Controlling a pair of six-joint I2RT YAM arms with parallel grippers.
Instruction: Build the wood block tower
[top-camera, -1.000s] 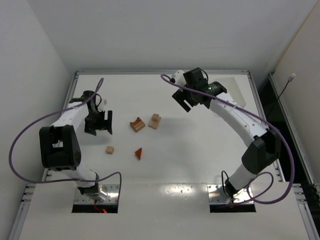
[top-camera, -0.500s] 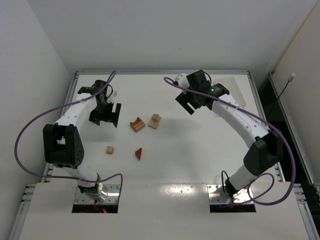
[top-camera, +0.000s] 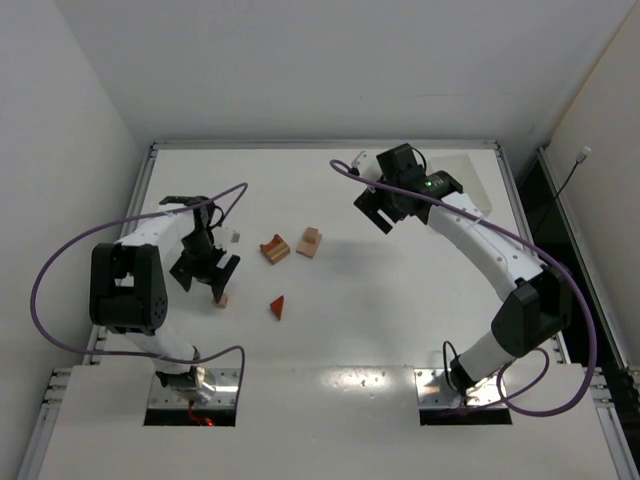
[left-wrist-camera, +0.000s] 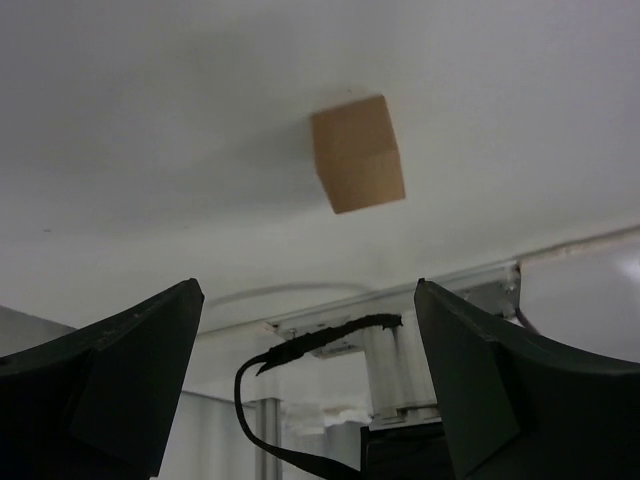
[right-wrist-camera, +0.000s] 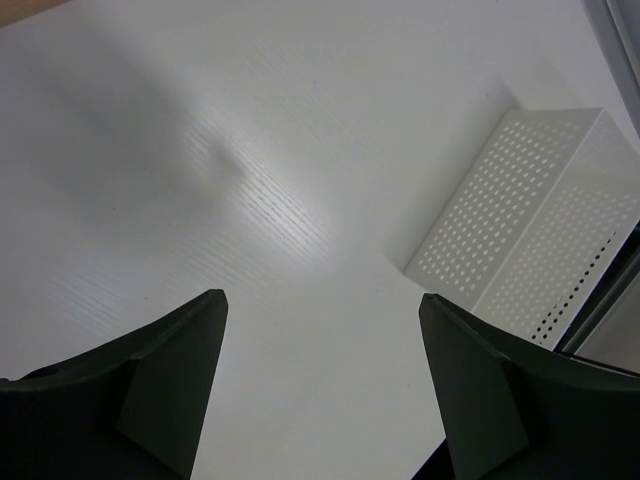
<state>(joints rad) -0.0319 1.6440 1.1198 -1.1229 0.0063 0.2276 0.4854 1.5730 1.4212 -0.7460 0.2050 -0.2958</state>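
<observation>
L arm: elbow folded, my left gripper (top-camera: 205, 272) low over table (top-camera: 400, 330), jaws wide, empty | R arm: reached far, right gripper (top-camera: 378, 205) wide, empty | blocks: cube (top-camera: 220, 300) at 5 o'clock of left gripper; wedge (top-camera: 277, 307), arch (top-camera: 275, 248), stepped block (top-camera: 309, 241) apart, unstacked | unclear: whether fingertip touches cube

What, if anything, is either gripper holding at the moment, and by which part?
Nothing is held. The left gripper is open, the tan cube lying free ahead of it; the right gripper is open and empty.
</observation>
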